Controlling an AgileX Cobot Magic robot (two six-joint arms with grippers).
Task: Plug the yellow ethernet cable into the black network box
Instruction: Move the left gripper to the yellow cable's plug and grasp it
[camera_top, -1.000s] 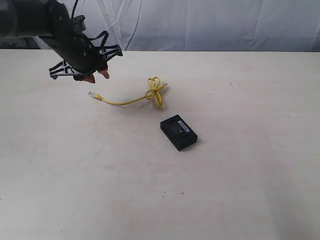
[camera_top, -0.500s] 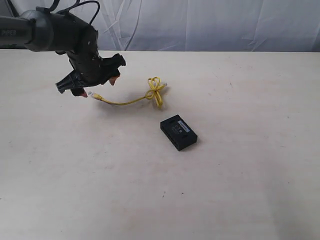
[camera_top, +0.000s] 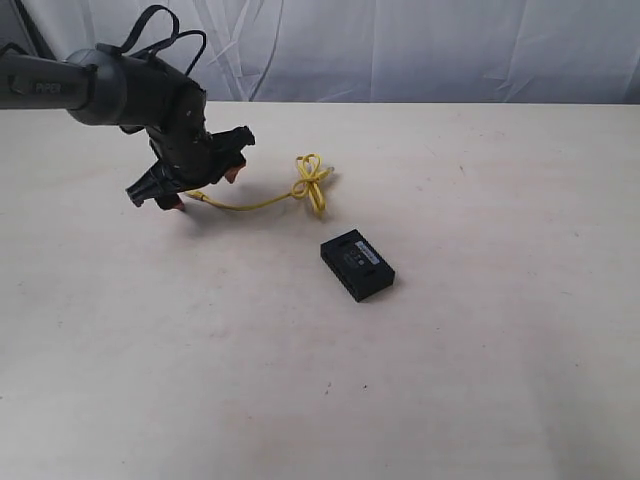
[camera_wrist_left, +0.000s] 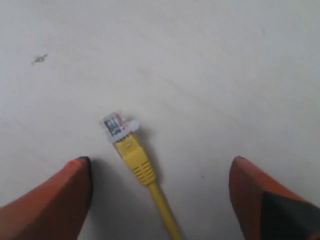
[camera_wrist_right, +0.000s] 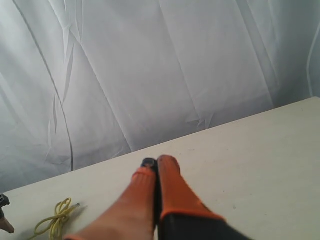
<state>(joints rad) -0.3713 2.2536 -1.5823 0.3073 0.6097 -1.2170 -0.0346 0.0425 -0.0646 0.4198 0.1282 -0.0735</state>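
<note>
Cable (camera_top: 262, 203): yellow, flat on table (camera_top: 480, 360), left of box (camera_top: 357, 264) and apart from it; not plugged in.
Knot (camera_top: 310, 180): looped bow at the far end of cable, behind box on the curtain (camera_top: 400, 50) side. In the right wrist view only part of it shows, cut by the frame edge.
Near plug (camera_wrist_left: 116, 127): clear, on table, between the left fingers (camera_wrist_left: 50, 200) and touching neither. Hidden behind the gripper body in the exterior view.
Far plug (camera_top: 329, 170): pale speck just past knot, too small to make out.
Left gripper (camera_top: 201, 190): low over the near end of cable, jaws wide apart, straddling the near plug. Its orange fingers are cut off by the wrist frame, so contact with table cannot be told.
Right gripper (camera_wrist_right: 156, 165): shows only in the right wrist view. Orange fingers pressed together, nothing between them; raised over table, pointing toward curtain.
Box: black, flat on table near the middle, turned at an angle, pale label on top. Ports not discernible.
Left arm (camera_top: 60, 85): cut off at the left edge of the exterior view.
</note>
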